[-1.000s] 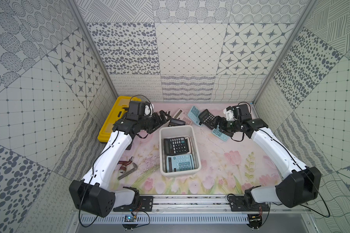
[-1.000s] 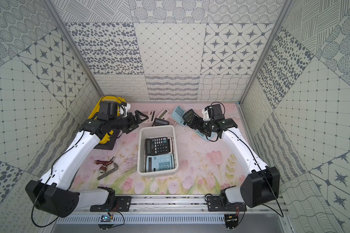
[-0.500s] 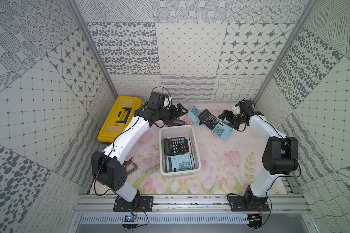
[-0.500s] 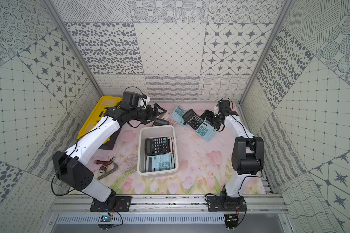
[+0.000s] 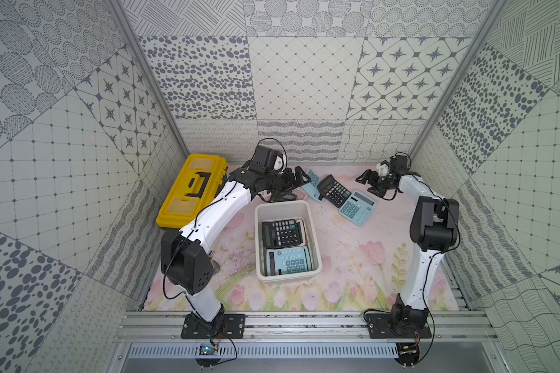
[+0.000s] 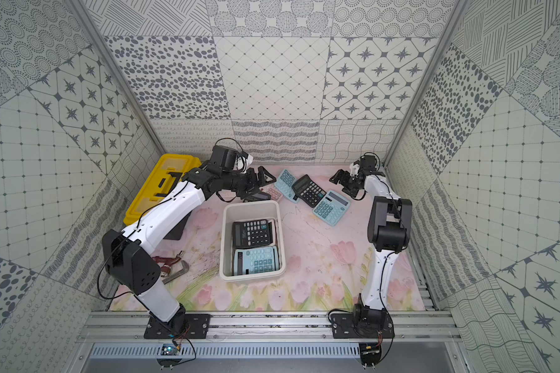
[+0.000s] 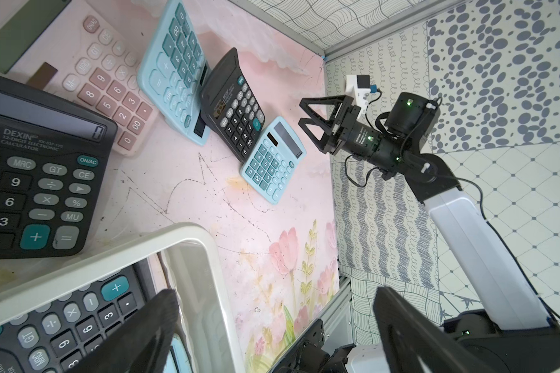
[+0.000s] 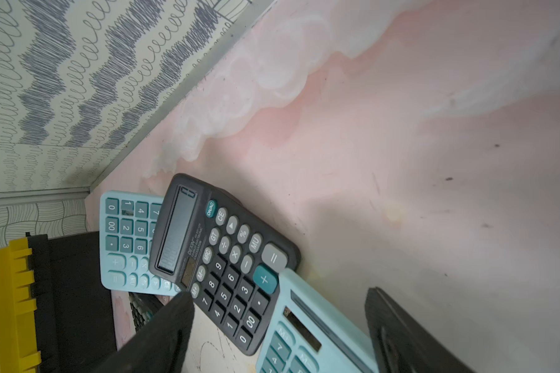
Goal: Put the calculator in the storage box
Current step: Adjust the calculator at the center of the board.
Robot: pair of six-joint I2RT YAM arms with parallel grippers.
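Pink floral mat (image 5: 353, 258): both arms have reached rearward; right gripper (image 7: 300, 112), spread and empty, has a blue calculator (image 5: 358, 207) just ahead, left gripper (image 5: 298, 180) hovers spread just past the box (image 5: 282, 204), so pickup looms.

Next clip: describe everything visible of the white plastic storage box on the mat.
The white rectangular plastic storage box is an open tub with no lid, rounded corners and a rolled rim. It stands upright near the middle of the pink floral mat. Two calculators lie face up inside it, end to end: a black calculator at the far end and a light blue calculator at the near end.
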